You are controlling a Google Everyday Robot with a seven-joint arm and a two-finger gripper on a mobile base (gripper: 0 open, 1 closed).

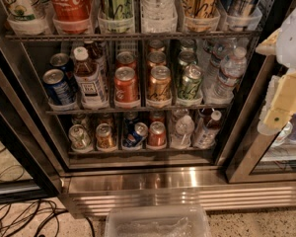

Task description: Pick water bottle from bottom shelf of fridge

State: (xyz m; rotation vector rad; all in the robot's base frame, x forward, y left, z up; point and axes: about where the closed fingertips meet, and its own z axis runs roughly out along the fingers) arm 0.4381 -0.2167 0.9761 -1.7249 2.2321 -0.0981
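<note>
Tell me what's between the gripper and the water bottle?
Camera view: a white-capped bottle and the fridge's steel frame separate the gripper, at right, from the water bottle.

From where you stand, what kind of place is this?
Probably an office break area: a steel drinks fridge, its bottom shelf lined with cans and a water bottle, loose cables on the floor. The gripper hangs at the right.

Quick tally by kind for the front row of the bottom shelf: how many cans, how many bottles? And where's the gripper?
Cans: 4
Bottles: 2, the water bottle and a white-capped bottle to its right
Total: 6 along the front of the bottom shelf
The gripper is outside the fridge, at the right, level with the middle rack.
</note>
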